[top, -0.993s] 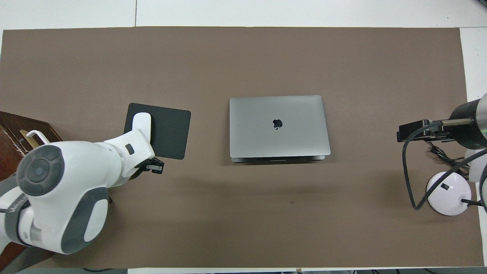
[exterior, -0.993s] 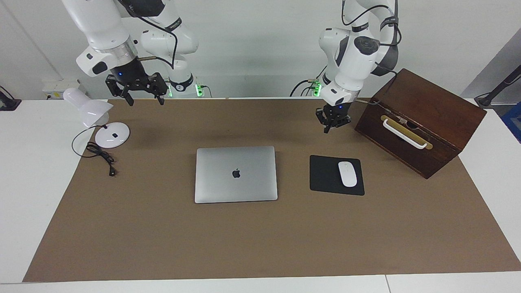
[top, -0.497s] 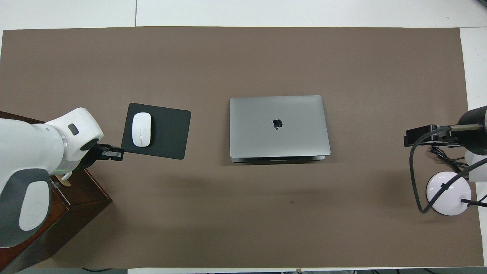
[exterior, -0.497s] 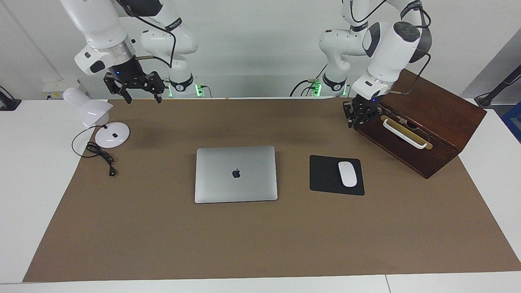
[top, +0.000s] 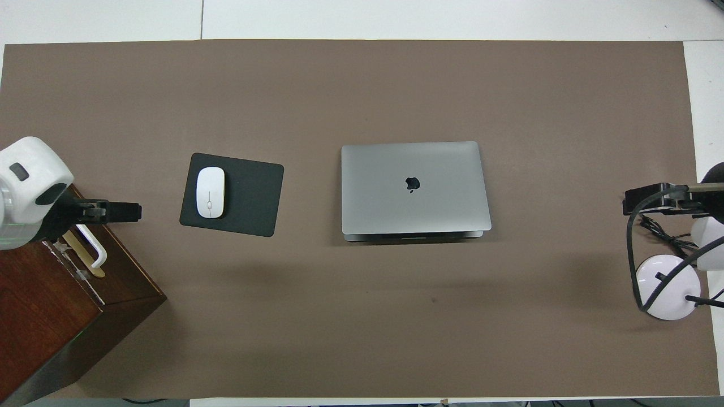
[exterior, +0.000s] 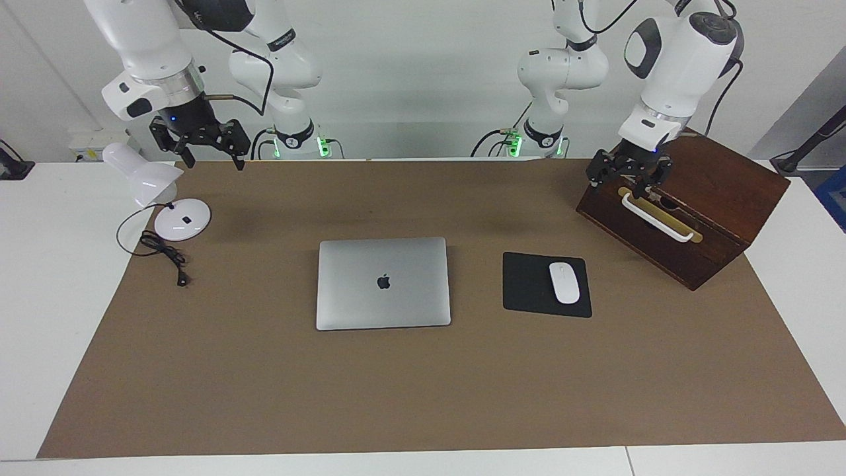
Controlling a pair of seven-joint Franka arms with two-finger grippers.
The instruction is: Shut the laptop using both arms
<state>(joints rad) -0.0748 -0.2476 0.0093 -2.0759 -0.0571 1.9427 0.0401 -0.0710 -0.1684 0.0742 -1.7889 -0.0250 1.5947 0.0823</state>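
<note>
**Laptop lid down, both grippers raised and apart**

The left gripper (exterior: 631,177) hangs with fingers spread and empty over the wooden box (exterior: 700,198), above its white handle (exterior: 657,217). The right gripper (exterior: 201,142) is likewise splayed and empty, in the air beside the white desk lamp (exterior: 142,173). Between them the laptop (exterior: 383,283) lies closed on the brown mat (exterior: 423,383), beside the black mouse pad (exterior: 529,284) carrying a white mouse (exterior: 564,282).
</note>
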